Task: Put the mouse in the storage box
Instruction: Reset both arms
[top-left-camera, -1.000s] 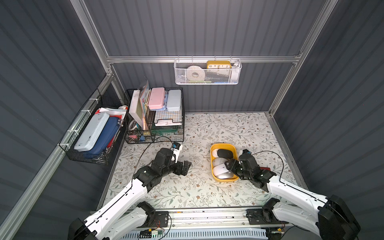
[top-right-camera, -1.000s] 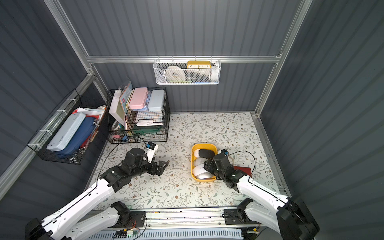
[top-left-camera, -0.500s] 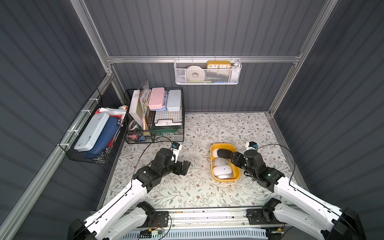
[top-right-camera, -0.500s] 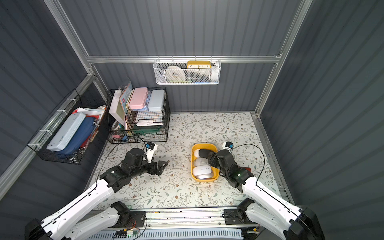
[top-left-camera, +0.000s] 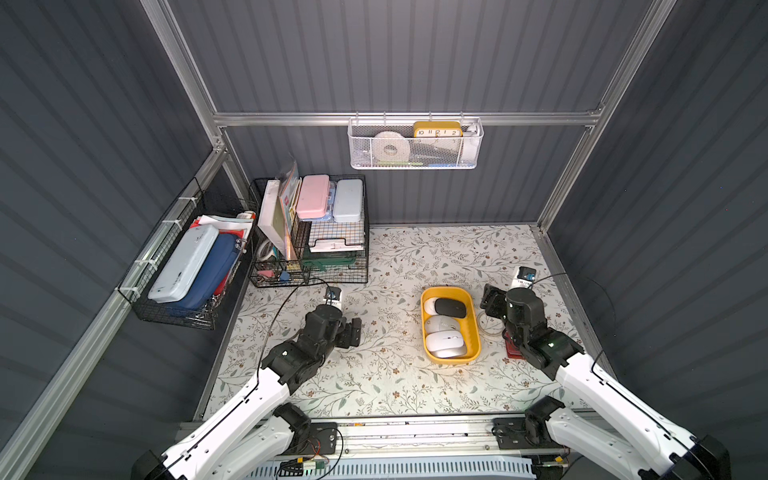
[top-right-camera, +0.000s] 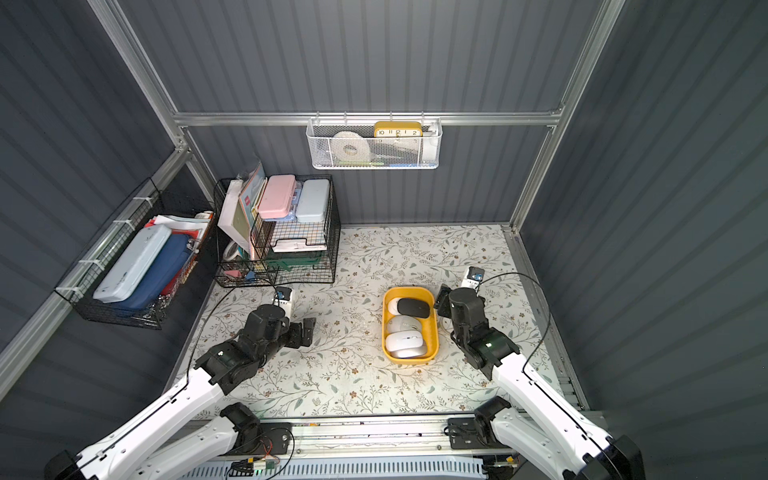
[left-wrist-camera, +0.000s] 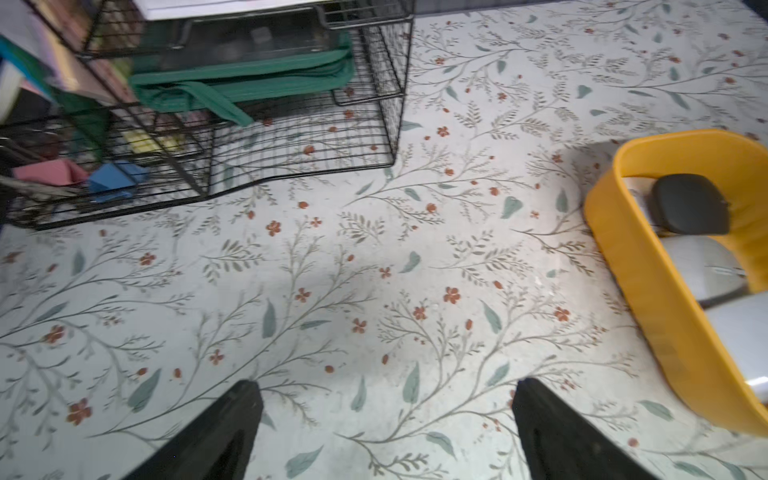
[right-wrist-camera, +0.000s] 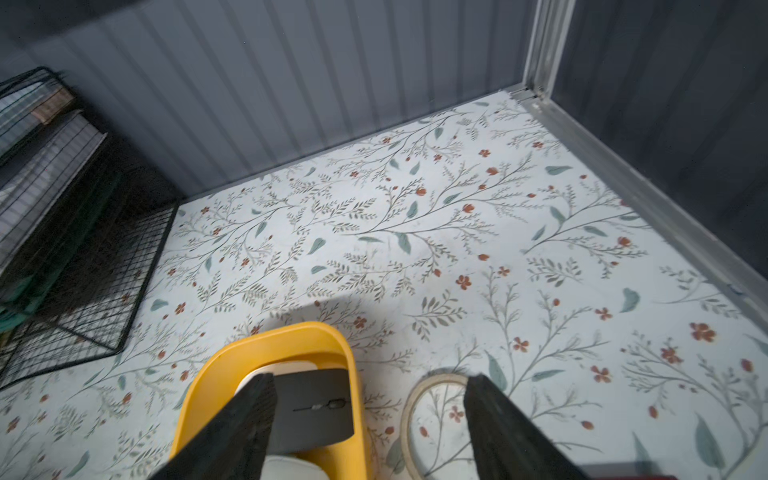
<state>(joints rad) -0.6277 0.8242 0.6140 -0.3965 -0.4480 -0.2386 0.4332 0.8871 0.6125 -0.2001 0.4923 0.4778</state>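
Much bare mat (top-left-camera: 386, 374) beside storage box (top-left-camera: 452, 360)

Black mouse (top-left-camera: 450, 308) inside yellow storage box (top-left-camera: 453, 360)

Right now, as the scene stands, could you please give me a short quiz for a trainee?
1. True or false: the black mouse lies inside the storage box.
2. The jaws of the right arm hold: A) the black mouse, B) a white mouse, C) nothing.
3. Fill in: the yellow clock sits in the white mesh ____.
Key: 1 true; 2 C; 3 basket.
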